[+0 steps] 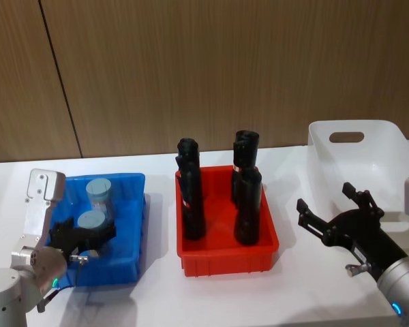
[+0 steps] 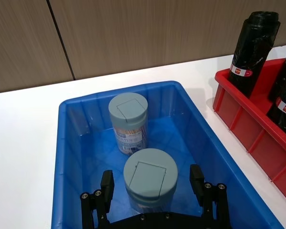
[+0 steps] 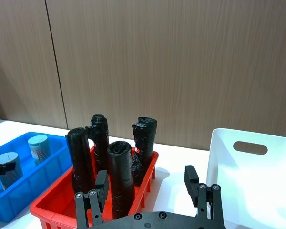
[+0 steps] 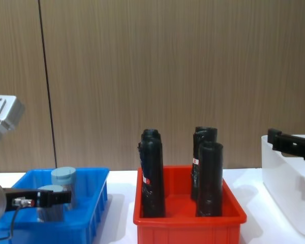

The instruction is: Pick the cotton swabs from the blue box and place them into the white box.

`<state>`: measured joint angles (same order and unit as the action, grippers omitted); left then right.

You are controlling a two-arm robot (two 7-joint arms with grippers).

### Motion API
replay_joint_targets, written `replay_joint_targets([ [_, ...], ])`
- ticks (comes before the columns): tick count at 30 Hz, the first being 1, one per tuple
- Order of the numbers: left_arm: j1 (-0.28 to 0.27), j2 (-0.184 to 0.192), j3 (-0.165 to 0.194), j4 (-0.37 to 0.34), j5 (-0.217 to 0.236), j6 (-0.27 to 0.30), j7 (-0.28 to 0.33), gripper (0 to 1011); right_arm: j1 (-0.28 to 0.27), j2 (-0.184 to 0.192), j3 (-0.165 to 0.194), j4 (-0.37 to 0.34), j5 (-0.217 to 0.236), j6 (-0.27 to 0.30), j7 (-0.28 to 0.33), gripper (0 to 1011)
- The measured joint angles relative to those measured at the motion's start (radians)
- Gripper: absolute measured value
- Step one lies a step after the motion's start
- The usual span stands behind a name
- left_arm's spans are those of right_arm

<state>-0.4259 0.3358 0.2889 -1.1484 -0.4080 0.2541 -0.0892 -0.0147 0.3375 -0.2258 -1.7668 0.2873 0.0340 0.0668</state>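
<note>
Left gripper (image 2: 151,177) open, straddling upright swab jar (image 2: 149,167) at 3 and 9 o'clock; right gripper (image 1: 323,195) open, idle by white box (image 1: 390,146).

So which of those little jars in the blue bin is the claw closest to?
The cotton swab jar nearer the robot: it stands between the open fingers of the left gripper. The other jar stands behind it, toward the wall, untouched.

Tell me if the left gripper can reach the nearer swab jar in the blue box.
Likely yes: the left gripper is open, fingers either side of the nearer swab jar, nothing between.
</note>
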Motion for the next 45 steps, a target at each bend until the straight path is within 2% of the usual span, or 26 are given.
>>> replay_joint_targets([
  [7,-0.012,-0.006,0.001,0.027,0.006,-0.005,-0.018,981,0.000,0.000,0.000,0.000,0.000,0.000,0.000,1002],
  [13,-0.017,-0.009,0.002,0.038,0.021,-0.009,-0.027,847,0.000,0.000,0.000,0.000,0.000,0.000,0.000,1002],
  [17,-0.018,-0.008,0.003,0.037,0.038,-0.013,-0.033,700,0.000,0.000,0.000,0.000,0.000,0.000,0.000,1002],
  [19,-0.018,-0.008,0.004,0.036,0.043,-0.014,-0.035,671,0.000,0.000,0.000,0.000,0.000,0.000,0.000,1002],
  [28,-0.009,0.000,0.004,-0.001,0.077,-0.022,-0.036,664,0.000,0.000,0.000,0.000,0.000,0.000,0.000,1002],
  [37,0.014,0.016,0.000,-0.093,0.116,-0.035,-0.030,664,0.000,0.000,0.000,0.000,0.000,0.000,0.000,1002],
  [45,0.026,0.025,-0.003,-0.169,0.127,-0.046,-0.051,664,0.000,0.000,0.000,0.000,0.000,0.000,0.000,1002],
])
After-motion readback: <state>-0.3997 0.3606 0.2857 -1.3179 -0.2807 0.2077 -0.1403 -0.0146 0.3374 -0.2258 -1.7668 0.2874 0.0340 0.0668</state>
